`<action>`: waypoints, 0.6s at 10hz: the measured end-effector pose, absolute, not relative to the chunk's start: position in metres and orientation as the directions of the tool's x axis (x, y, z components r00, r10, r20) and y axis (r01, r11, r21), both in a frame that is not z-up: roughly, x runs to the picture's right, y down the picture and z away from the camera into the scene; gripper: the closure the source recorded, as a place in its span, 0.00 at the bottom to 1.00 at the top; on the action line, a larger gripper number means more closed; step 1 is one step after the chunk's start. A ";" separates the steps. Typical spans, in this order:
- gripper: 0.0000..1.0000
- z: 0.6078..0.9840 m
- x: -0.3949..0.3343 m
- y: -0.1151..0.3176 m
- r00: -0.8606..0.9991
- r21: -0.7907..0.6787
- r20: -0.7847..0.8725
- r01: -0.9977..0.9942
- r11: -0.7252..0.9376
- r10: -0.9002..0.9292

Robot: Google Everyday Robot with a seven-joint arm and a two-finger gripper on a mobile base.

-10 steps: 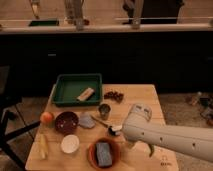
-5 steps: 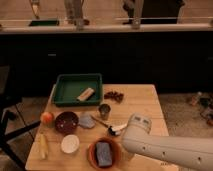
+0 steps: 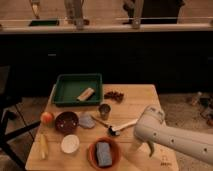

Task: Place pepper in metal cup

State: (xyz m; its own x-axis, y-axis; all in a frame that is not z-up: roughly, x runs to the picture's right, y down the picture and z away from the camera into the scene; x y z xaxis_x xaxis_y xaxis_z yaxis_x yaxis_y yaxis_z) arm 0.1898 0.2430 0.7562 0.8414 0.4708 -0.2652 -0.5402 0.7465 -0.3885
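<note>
While the small mark on the near-right corner of the table (image 3: 141, 100) is too faint for you to read, the pepper (image 3: 100, 122) shows as a thin dark sliver lying flat just at 5 o'clock of the metal cup (image 3: 104, 110). Its long axis runs 10 to 4 o'clock, and the stem end is unclear. Your gripper (image 3: 142, 147) hangs at 4 o'clock of the cup, fingers spread wide and holding nothing. Since the earlier frame the arm (image 3: 175, 140) has slid slightly toward 3 o'clock — the pepper has not moved.

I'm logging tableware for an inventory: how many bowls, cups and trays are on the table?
Bowls: 3 (maroon bowl, white bowl, orange bowl)
Cups: 1 (metal cup)
Trays: 1 (green tray)
Total: 5
The gripper hangs open over the table's front right, holding nothing.
</note>
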 end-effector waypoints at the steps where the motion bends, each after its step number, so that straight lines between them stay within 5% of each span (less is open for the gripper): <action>1: 0.20 0.766 0.204 0.237 0.811 -0.373 -0.278 -0.584 0.721 0.514; 6: 0.20 0.798 0.236 0.235 0.724 -0.346 -0.325 -0.690 0.636 0.609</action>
